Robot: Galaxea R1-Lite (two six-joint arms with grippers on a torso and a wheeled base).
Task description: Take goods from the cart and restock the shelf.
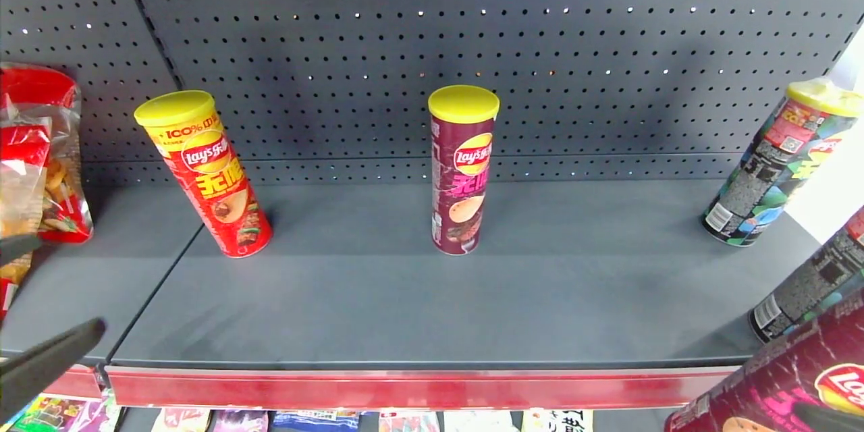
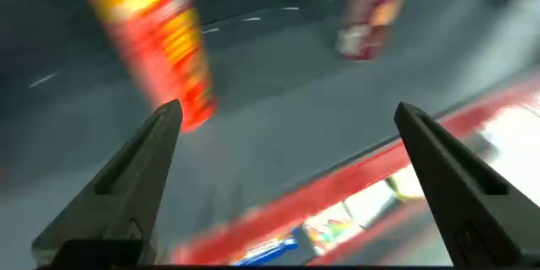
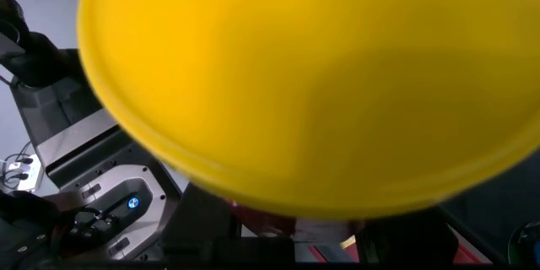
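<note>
A grey metal shelf [image 1: 432, 297] with a pegboard back [image 1: 432, 27] and a red price strip [image 1: 418, 388] along its front edge faces the robot. At the head view's lower right corner, the right gripper [image 1: 829, 417] is closed on a maroon can [image 1: 776, 378], which it holds tilted in the air in front of the shelf edge. Only a dark sliver of the gripper shows against the can, and the frame cuts off the can's top. In the right wrist view the can's yellow lid [image 3: 321, 76] hides nearly all else. The left gripper [image 2: 288, 114] hangs low at the shelf's left front, spread wide and empty. On the shelf stand a red can [image 1: 209, 179], a middle can [image 1: 462, 172], and two dark cans [image 1: 769, 169] at the right, the nearer one cut off. Snack bags [image 1: 34, 155] sit at the far left.
</note>
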